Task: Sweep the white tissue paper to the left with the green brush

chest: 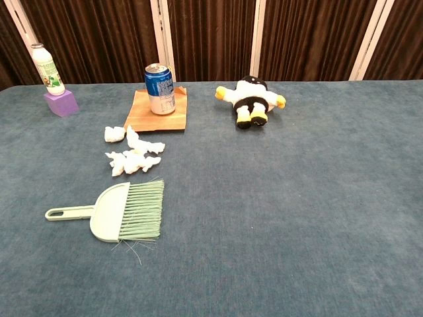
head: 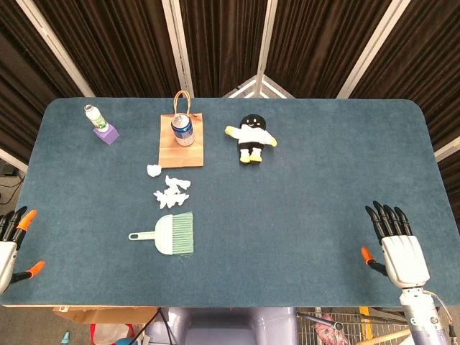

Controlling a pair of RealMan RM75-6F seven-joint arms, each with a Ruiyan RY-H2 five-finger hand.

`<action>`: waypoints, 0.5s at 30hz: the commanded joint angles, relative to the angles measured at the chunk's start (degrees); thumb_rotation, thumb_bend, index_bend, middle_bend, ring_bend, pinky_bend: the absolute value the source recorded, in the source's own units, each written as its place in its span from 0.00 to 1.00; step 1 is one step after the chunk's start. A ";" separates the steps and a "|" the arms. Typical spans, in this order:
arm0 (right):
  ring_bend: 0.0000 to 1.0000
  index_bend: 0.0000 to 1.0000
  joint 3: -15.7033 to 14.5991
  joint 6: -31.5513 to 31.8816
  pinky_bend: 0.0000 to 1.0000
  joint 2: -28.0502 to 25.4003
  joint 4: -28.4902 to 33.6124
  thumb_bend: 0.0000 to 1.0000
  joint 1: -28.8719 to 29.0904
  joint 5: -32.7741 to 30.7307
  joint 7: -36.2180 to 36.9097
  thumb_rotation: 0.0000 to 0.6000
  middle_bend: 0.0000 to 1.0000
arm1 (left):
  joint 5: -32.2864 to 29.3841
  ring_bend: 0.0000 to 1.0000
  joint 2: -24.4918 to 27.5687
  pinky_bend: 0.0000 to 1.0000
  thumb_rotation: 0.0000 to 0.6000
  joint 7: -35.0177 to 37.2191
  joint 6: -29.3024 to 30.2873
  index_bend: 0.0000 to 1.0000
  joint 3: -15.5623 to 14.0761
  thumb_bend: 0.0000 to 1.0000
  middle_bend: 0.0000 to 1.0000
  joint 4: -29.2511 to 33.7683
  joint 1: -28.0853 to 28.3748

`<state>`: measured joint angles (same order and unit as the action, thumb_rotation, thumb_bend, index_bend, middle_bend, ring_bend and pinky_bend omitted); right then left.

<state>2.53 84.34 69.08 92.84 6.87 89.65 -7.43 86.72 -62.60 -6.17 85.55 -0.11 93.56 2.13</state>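
- My right hand (head: 397,248) hovers over the table's near right edge, palm down, black fingers spread and pointing away from me, holding nothing.
- My left hand (head: 13,241) hovers at the near left corner, partly out of frame, fingers apart and empty.
- The pale green plastic brush (head: 169,233) lies flat on the blue felt table (head: 316,201), handle pointing left, well apart from both hands.
- The crumpled white tissue paper (head: 171,190) lies just beyond the bristles.

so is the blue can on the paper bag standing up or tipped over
Upright. The blue can stands on its base on the flat brown paper bag, its silver top facing up in the head view.
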 commanded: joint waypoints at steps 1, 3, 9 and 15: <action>0.00 0.00 -0.02 -0.05 0.00 0.03 -0.01 0.34 0.02 0.03 -0.05 1.00 0.00 | 0.03 0.00 -0.01 0.01 1.00 -0.01 0.00 0.00 -0.02 0.00 0.00 0.01 0.00; 0.00 0.00 -0.09 -0.02 0.00 0.12 -0.01 0.34 -0.02 0.07 -0.08 1.00 0.00 | 0.00 0.00 0.02 0.01 1.00 0.02 0.00 0.00 -0.03 0.00 0.00 0.00 -0.02; 0.00 0.00 -0.06 0.21 0.00 0.32 -0.14 0.34 -0.01 0.34 -0.02 1.00 0.00 | -0.16 0.00 0.21 0.01 1.00 -0.03 -0.34 0.00 -0.17 0.00 0.00 0.07 -0.01; 0.00 0.00 -0.09 -0.12 0.00 0.38 -0.11 0.34 0.05 0.08 -0.01 1.00 0.00 | -0.68 0.09 0.40 0.16 1.00 -1.31 -2.04 0.00 0.75 0.00 0.08 1.13 1.53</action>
<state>2.42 84.21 69.47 92.71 6.91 89.75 -7.47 86.08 -62.22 -7.00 83.93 0.35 94.43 3.21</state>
